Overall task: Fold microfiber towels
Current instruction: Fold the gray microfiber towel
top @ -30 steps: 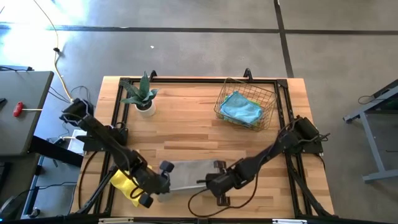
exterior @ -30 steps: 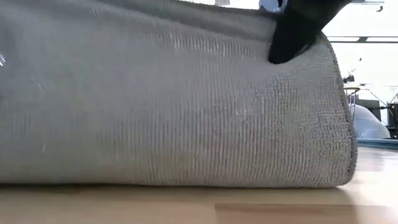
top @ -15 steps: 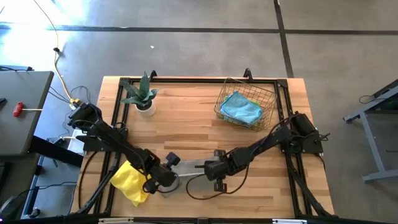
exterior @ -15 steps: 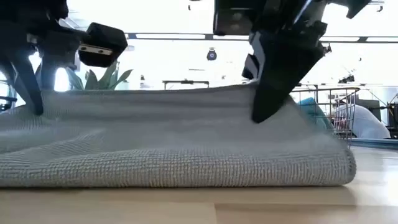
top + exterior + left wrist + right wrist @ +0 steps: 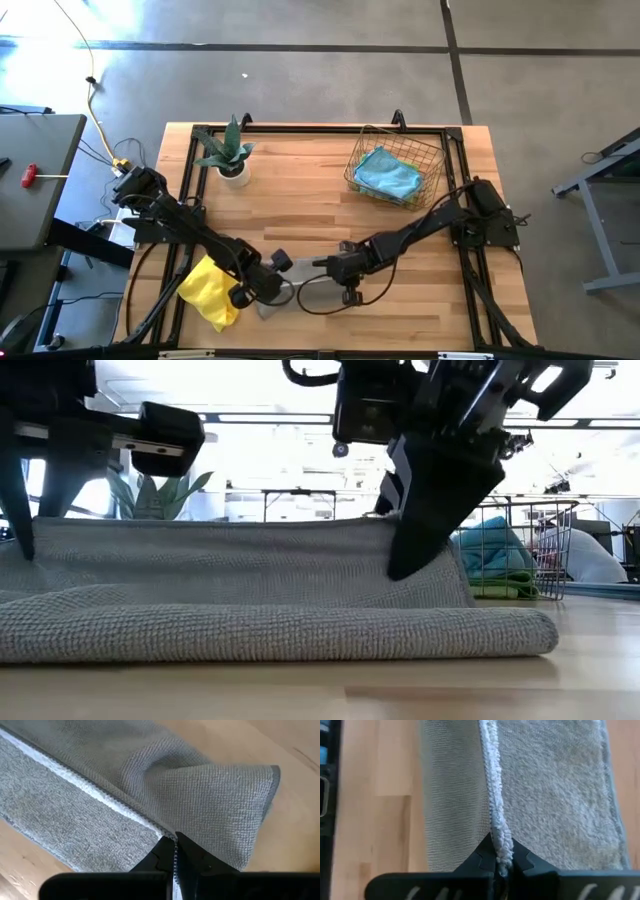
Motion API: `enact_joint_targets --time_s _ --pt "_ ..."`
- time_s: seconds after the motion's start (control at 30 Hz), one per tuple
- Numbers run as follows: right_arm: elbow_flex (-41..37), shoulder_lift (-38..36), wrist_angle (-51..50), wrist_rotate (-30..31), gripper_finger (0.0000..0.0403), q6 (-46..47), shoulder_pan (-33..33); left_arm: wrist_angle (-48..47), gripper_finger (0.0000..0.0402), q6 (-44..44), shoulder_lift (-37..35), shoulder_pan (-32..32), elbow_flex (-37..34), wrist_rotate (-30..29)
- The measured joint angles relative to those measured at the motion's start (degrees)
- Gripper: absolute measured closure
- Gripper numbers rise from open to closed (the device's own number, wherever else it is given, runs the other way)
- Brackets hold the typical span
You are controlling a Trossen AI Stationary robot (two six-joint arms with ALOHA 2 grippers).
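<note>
A grey microfiber towel [image 5: 296,291] lies near the table's front edge, between my two grippers. In the low view its rolled fold [image 5: 280,632] rests on the wood, and an upper layer rises behind it to both grippers. My left gripper [image 5: 266,288] is shut on the towel's left end. My right gripper [image 5: 339,279] is shut on its right end. A yellow towel [image 5: 206,291] lies flat at the front left. A light blue towel [image 5: 387,173] sits in the wire basket [image 5: 432,160]. My left gripper pinches the grey towel's stitched hem [image 5: 170,836] between its two fingers, slanting down from above. The hem runs on away from the fingertips, and the cloth below lies on the table. My right gripper pinches the same kind of stitched hem [image 5: 496,834] between its two fingers [image 5: 425,510], coming steeply from above. The hem runs straight out from the fingertips. The held layer stands a little above the table; the fold below it rests on the wood.
A potted plant [image 5: 231,152] stands at the far left of the table. The wire basket stands at the far right. A black frame rail [image 5: 300,130] runs round the tabletop. Bare wood shows in the table's middle [image 5: 300,210].
Both grippers, still shut on the grey towel's hem, have sunk and gone toward the far edge, and my left gripper has rolled. The held layer, which stood high as a wall of cloth, has come down low over the lower layer. The fold at the near side has stayed put.
</note>
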Motion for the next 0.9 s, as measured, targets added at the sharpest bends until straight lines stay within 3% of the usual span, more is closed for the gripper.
enact_joint_targets --time_s 0.13,0.33,0.5,0.57,0.73,0.9 --pt "-0.48 0.0 0.12 -0.55 0.0403 -1.4 -1.22 -0.23 0.0401 -0.26 0.0 1.19 0.0 0.02" --pt "-0.46 -0.01 2.21 -7.62 0.0403 -1.16 -2.16 1.93 0.0401 -3.27 0.0 2.27 0.0 11.98" --pt "-0.42 0.75 5.76 -12.28 0.0403 -5.43 -1.78 3.25 0.0401 -4.59 0.0 2.25 0.0 16.21" --pt "-0.42 1.86 5.87 -11.58 0.0403 -6.48 -1.8 3.37 0.0401 -4.57 0.18 2.19 0.0 13.86" --pt "-0.5 3.59 2.93 -7.94 0.0403 -7.04 -2.46 -0.23 0.0401 -4.62 0.48 2.46 -0.02 -0.44" --pt "0.19 3.59 0.16 -5.27 0.0403 -7.82 -2.85 -3.6 0.0401 -1.82 0.48 3.54 -0.02 -4.19"
